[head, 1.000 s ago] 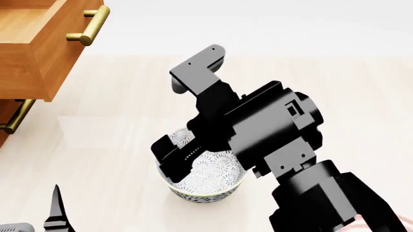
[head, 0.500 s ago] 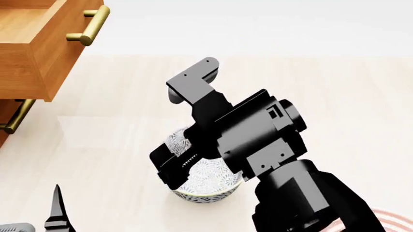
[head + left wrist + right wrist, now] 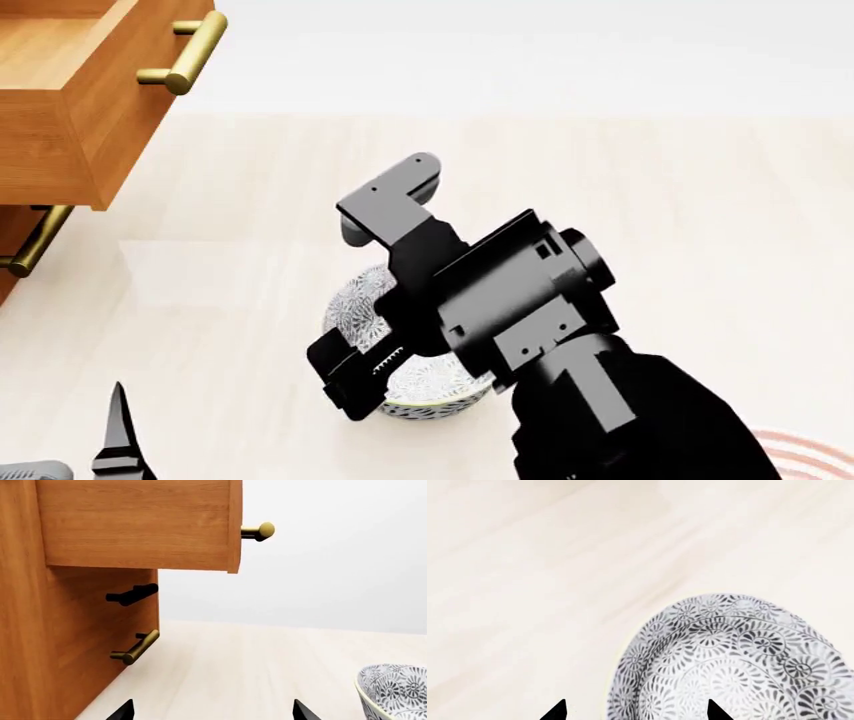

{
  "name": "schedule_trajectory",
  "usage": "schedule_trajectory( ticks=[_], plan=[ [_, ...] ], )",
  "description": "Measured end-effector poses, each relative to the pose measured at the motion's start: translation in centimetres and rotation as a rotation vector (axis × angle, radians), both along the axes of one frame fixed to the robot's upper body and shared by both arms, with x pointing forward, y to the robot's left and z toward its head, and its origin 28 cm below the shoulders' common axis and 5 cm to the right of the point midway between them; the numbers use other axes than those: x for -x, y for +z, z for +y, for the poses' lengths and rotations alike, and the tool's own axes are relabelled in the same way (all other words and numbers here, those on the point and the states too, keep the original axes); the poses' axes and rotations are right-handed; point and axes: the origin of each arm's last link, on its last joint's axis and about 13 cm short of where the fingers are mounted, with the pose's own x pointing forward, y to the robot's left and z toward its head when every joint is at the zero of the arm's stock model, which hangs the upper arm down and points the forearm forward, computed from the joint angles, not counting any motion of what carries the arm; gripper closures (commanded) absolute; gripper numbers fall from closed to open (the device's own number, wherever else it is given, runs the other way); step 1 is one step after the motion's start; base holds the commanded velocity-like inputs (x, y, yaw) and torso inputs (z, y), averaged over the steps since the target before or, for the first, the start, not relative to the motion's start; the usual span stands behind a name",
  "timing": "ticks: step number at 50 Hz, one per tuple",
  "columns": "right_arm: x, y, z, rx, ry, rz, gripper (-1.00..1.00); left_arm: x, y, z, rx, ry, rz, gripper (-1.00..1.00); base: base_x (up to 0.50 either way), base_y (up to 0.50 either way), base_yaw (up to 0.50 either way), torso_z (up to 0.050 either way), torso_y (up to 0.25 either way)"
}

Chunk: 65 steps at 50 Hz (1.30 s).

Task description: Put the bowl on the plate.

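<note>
The deep round grey-patterned white bowl (image 3: 400, 375) stands on the pale wooden table (image 3: 694, 200), directly beneath the right gripper (image 3: 635, 711). Its fingers are apart, straddling the near rim. The red-ringed white plate (image 3: 807, 452) lies to the right. The left gripper (image 3: 212, 711) is open, idle, farther off.

bowl (image 3: 358, 300) mostly hidden under right arm, plate (image 3: 801, 455) cut off at corner, left pincer (image 3: 635, 711) only tips visible

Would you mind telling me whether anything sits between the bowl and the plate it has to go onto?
Nothing visible does: only bare tabletop shows between the bowl and the plate's edge, though the right arm hides much of that stretch.
</note>
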Motion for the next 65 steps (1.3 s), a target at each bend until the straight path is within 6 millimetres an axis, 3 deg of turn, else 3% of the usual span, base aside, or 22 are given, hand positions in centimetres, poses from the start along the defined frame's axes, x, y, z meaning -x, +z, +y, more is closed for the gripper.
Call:
schedule_trajectory(
  ticks=[65],
  plan=[
    [0.5, -2.5, -0.1, 0.032, -0.006, 0.057, -1.0, 0.5, 0.4, 0.0, 0.0, 0.005, -0.007, -1.0, 0.0, 0.0, 0.0, 0.0, 0.0]
  ],
)
